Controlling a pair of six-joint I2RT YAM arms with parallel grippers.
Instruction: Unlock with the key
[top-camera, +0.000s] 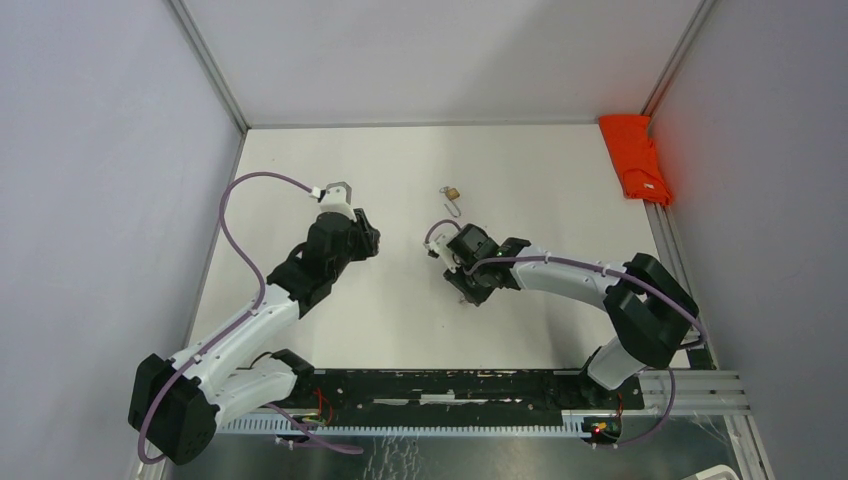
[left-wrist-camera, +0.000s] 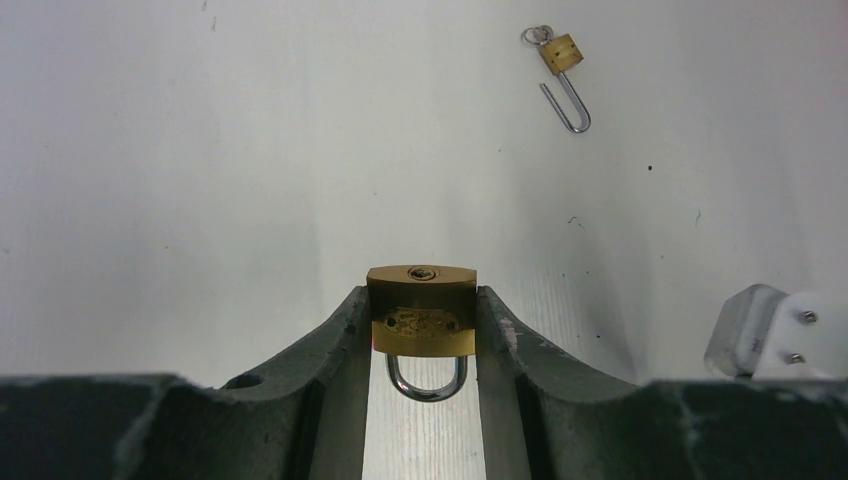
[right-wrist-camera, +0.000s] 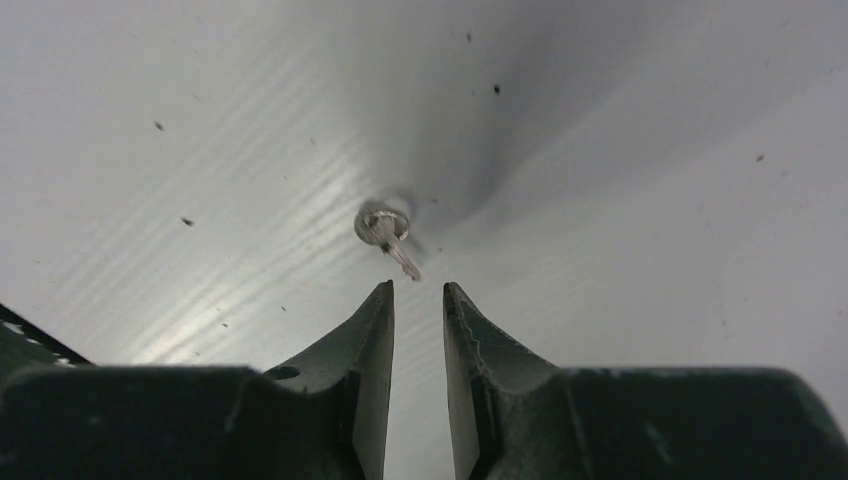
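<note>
**A:** Two padlocks in sight, yes? Where is each?

**B:** One brass padlock (left-wrist-camera: 421, 318) sits at the bottom centre of the left wrist view, clenched between the fingers of the left pincer (left-wrist-camera: 421, 298). Its keyhole end points away from the wrist, and its closed shackle points back toward it.

**A:** And the other?

**B:** The loose padlock (left-wrist-camera: 561, 53) lies on the white surface (left-wrist-camera: 200, 150) in the upper right of that same frame, well apart from the first. Its shackle is swung open and there is a small ring at its body.

**A:** Where is the key?

**B:** The key (right-wrist-camera: 386, 229) lies flat on the surface at the centre of the right wrist view. It is just beyond the tips of the right pincer (right-wrist-camera: 417, 292), with its blade angled toward them.

**A:** Is it gripped?

**B:** No. The right pincer is released, with a narrow gap between its fingers and nothing in it.

**A:** Anything else?

**B:** An orange cloth (top-camera: 636, 158) lies at the upper right of the overhead view.
</note>
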